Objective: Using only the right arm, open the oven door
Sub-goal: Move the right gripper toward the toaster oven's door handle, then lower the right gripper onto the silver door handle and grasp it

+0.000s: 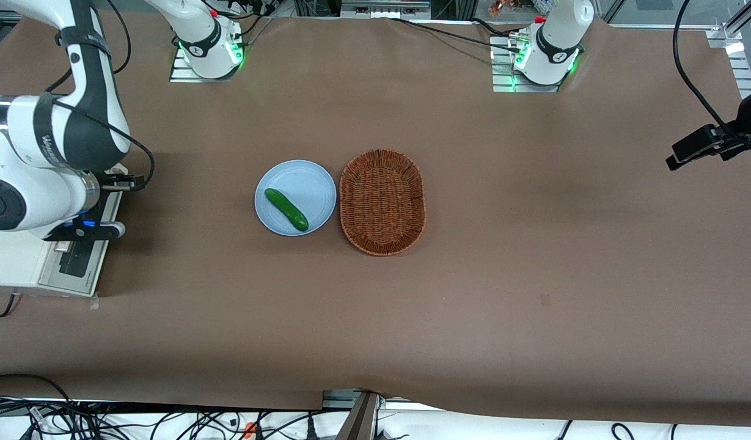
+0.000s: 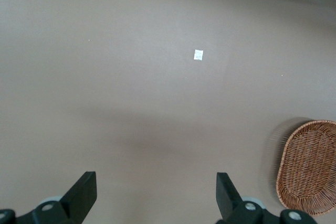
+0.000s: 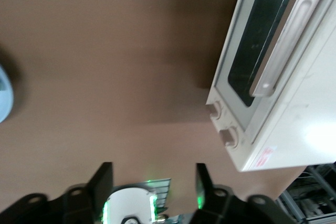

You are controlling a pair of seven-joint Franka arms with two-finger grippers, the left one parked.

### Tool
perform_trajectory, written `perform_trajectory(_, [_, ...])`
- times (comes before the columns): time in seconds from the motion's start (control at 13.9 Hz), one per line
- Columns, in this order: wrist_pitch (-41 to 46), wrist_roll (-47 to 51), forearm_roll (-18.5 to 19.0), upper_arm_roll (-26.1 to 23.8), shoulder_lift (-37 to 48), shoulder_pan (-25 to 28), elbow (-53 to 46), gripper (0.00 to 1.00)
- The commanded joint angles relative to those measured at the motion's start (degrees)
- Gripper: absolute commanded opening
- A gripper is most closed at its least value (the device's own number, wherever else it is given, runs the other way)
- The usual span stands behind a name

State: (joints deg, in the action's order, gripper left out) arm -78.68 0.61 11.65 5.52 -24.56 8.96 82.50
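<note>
The oven door (image 3: 262, 51) appears shut against the white toaster oven (image 1: 21, 260), which sits at the working arm's end of the table — opening has not begun. The right arm (image 1: 45, 140) bends above the oven. Its gripper (image 3: 152, 187) hangs clear of the handle (image 3: 286, 38), fingers spread, grasping nothing.

Front view: high overhead camera, looking down on the whole brown table (image 1: 534, 256) from its front edge.
Left wrist view: high over bare tabletop, facing down; shares the wicker basket (image 2: 310, 166) with the front view (image 1: 382, 202).
Right wrist view: close above the toaster oven (image 3: 286, 77) at the working arm's end, past the spread-fingered gripper (image 3: 152, 184); shares the oven door (image 3: 268, 51) with the front view.
</note>
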Motion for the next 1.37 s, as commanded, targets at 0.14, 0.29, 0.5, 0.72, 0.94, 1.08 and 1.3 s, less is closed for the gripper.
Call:
perform_trajectory(0.14, [-5.25, -12.97, 7.23, -0.07, -1.18, -0.26, 3.55, 0.18])
perform_trajectory(0.29, [-7.01, -15.89, 11.10, -0.15, -2.32, -0.34, 3.72, 0.00])
perform_trajectory(0.5, [-9.82, -18.96, 16.55, -0.07, -3.74, -0.87, 3.72, 0.00])
perform_trajectory(0.72, [-12.37, -21.34, 19.28, 0.20, -5.23, -2.28, 3.72, 0.00])
perform_trajectory(0.94, [-13.96, -23.28, 20.34, 0.20, -5.76, -4.03, 3.90, 0.00])
perform_trajectory(1.08, [-14.05, -23.37, 21.48, 0.20, -6.02, -4.39, 4.33, 0.00])
perform_trajectory(1.3, [-16.32, -24.34, 21.93, 0.46, -6.02, -4.74, 5.56, 0.00])
